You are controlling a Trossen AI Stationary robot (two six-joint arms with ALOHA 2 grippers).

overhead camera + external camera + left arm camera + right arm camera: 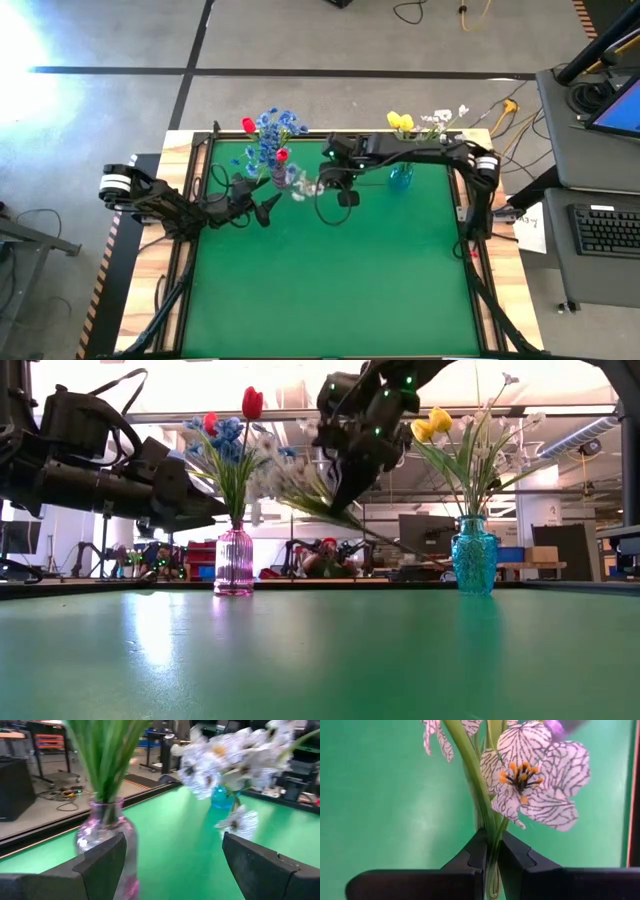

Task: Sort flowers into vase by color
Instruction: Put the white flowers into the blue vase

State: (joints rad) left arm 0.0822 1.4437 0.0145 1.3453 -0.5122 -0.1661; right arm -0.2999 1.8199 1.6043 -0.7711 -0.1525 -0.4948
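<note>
Pinched between the right hand's (492,851) fingers is a white flower spray (535,780), held tilted above the green worktop (330,280) between the pink vase (234,561) and the teal vase (474,555). Blue and red flowers (228,435) fill the pink vase; yellow tulips (430,424) the teal. Beside the pink vase, the left hand (170,855) hangs wide, empty.

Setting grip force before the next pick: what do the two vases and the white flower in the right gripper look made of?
Pink vase: apparently ribbed clear tinted glass, stems visible through it. Blue vase: glossy, translucent, likely textured glass. White flower in the right gripper: probably matte fabric with printed dark veins, on a smooth, plastic-looking green stem.
</note>
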